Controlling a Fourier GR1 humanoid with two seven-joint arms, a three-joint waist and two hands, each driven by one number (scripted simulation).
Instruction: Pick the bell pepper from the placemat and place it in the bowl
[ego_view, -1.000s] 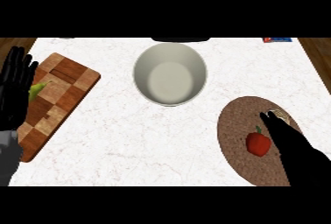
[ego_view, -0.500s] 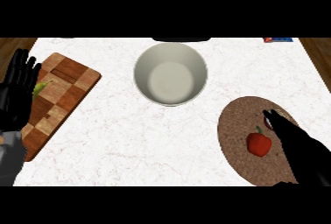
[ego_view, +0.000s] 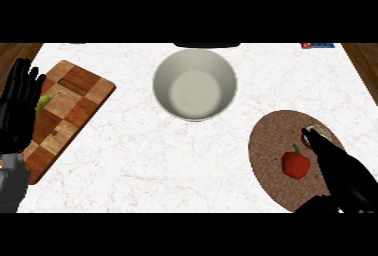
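R hand (ego_view: 341, 170) fingers straight, beside bell pepper (ego_view: 296, 163) on placemat (ego_view: 272, 145), wrist cut off

right hand (ego_view: 341, 167) nearer bell pepper (ego_view: 296, 163)

No text, label, brand, number or sign can be read anywhere in the head view. The small blue and red thing (ego_view: 317, 45) at the far right edge of the bench (ego_view: 148, 160) may carry print, but it is too small to make out.
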